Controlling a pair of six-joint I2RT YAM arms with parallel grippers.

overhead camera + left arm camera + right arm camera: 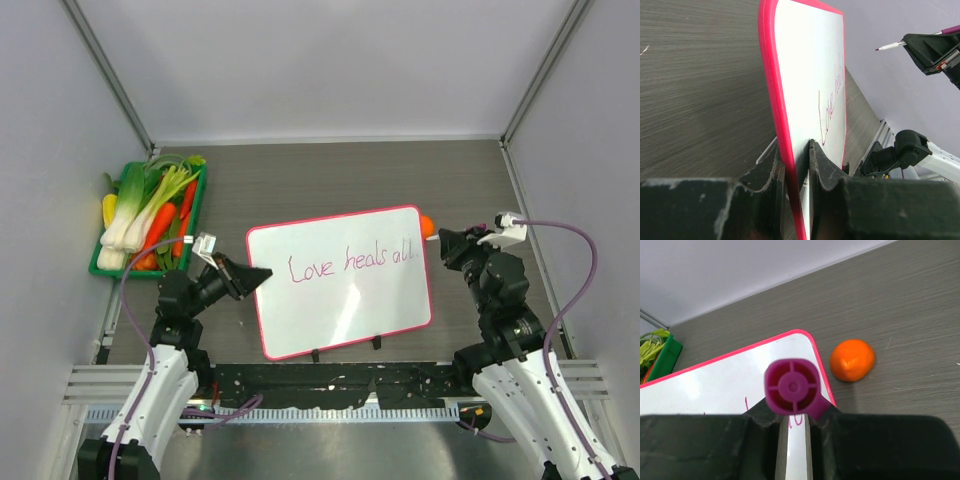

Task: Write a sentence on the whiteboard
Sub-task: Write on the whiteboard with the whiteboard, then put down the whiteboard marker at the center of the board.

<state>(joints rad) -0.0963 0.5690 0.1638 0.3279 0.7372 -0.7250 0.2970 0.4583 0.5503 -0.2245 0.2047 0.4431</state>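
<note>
The whiteboard (330, 310) looks glossy, the table (300, 180) matt wood-grain.

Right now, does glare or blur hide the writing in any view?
Top view: faint glare streak on the board, below the writing, which reads clearly. Left wrist: board steeply foreshortened, left tool dark and soft. Right wrist: marker and right tool cover most of the writing; orange sharp.

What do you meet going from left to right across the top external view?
green vegetable tray → left gripper → whiteboard, clamped at its edge by that gripper → right gripper, holding a purple marker
</note>
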